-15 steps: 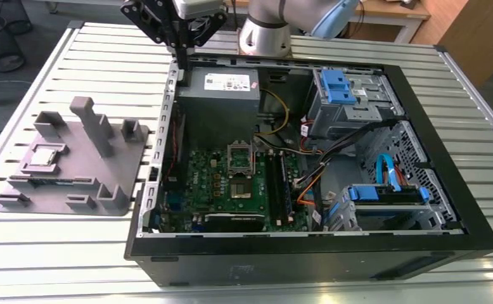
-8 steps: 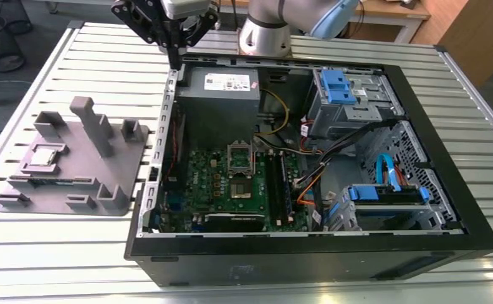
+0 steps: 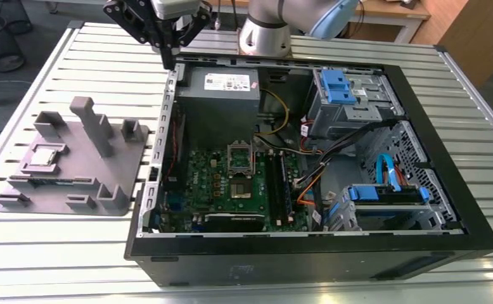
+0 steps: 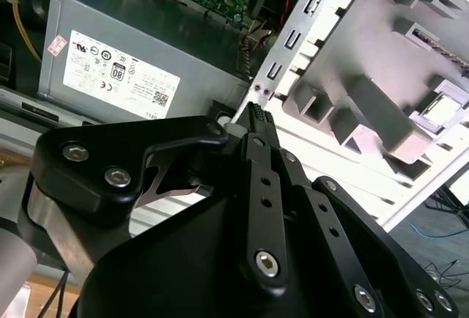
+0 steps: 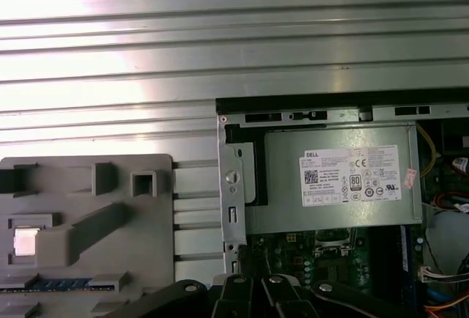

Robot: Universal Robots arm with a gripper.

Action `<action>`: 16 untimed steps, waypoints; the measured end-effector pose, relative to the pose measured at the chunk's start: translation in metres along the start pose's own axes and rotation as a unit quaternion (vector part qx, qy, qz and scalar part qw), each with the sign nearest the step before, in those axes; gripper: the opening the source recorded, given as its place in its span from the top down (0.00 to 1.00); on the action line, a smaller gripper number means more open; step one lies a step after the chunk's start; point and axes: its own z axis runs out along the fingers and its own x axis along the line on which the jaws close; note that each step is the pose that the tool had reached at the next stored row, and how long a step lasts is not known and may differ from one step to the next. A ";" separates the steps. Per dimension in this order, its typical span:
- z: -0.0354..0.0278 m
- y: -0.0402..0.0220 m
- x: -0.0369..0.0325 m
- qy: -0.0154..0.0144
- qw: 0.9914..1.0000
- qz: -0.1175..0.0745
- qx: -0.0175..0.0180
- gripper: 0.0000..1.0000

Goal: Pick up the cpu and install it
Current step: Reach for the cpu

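Fingers [image 4: 258, 124] clenched tip to tip, grasping nothing. Gripper [image 3: 168, 62] above rear edge of computer case [image 3: 314, 250], just beside power supply [image 3: 221, 85]. Cpu [image 3: 46, 156] well apart from fingertips, off to one side, outside case. Sits in recess of grey plastic holder [image 3: 102, 187]; motherboard socket [image 3: 241, 158] off to other side. Lies flat, shiny lid up; square, so no long axis; edges in line with holder walls. Probably light, stiff, slick-topped, fragile underneath; best pinched across opposite edges.

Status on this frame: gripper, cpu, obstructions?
Gripper shut, empty, over computer case edge. Cpu lying in grey holder, apart from gripper. Holder's upright posts stand near cpu.
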 end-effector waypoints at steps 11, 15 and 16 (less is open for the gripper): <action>0.0008 -0.0018 0.0235 0.000 1.000 0.000 0.000 0.89; 0.0011 -0.0026 0.0334 0.000 1.000 0.000 0.000 0.89; 0.0012 -0.0028 0.0356 0.000 1.000 0.000 0.000 0.89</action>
